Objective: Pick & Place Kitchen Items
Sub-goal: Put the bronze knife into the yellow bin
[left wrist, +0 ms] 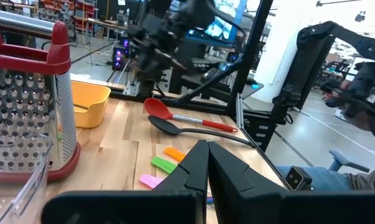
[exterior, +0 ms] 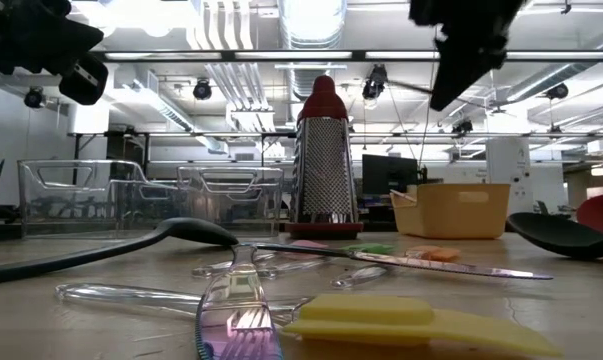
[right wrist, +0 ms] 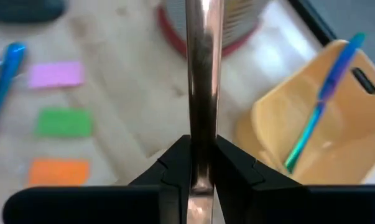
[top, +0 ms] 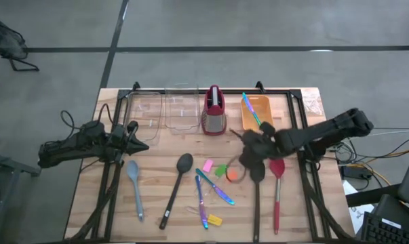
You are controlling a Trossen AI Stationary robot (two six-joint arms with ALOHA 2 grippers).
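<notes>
My right gripper (top: 247, 144) hovers above the table near the red-and-grey grater (top: 214, 112) and the orange bin (top: 256, 114), shut on a thin pink-metal cutlery piece (right wrist: 201, 74). A blue cutlery piece (right wrist: 321, 102) lies in the orange bin. My left gripper (top: 138, 137) is shut and empty at the table's left, near the clear bins. On the table lie a grey-blue spoon (top: 134, 186), two black spoons (top: 177, 186), a red spoon (top: 277, 190), iridescent cutlery (top: 214, 190) and pink (top: 207, 165), green (top: 221, 170), orange (top: 232, 175) and yellow (top: 214, 219) small spatulas with clear handles. My right gripper pinches the thin shaft (right wrist: 200, 124) of the pink-metal cutlery piece between its two fingers. The piece runs along the fingers and sticks out forward past their tips. It is lifted clear of the table. Which end it holds is hidden by the fingers.
Two clear bins (top: 180, 112) stand at the back left of the grater. Black frame rails (top: 304, 135) run along the table's sides. Bare wood shows at the near left and near right corners.
</notes>
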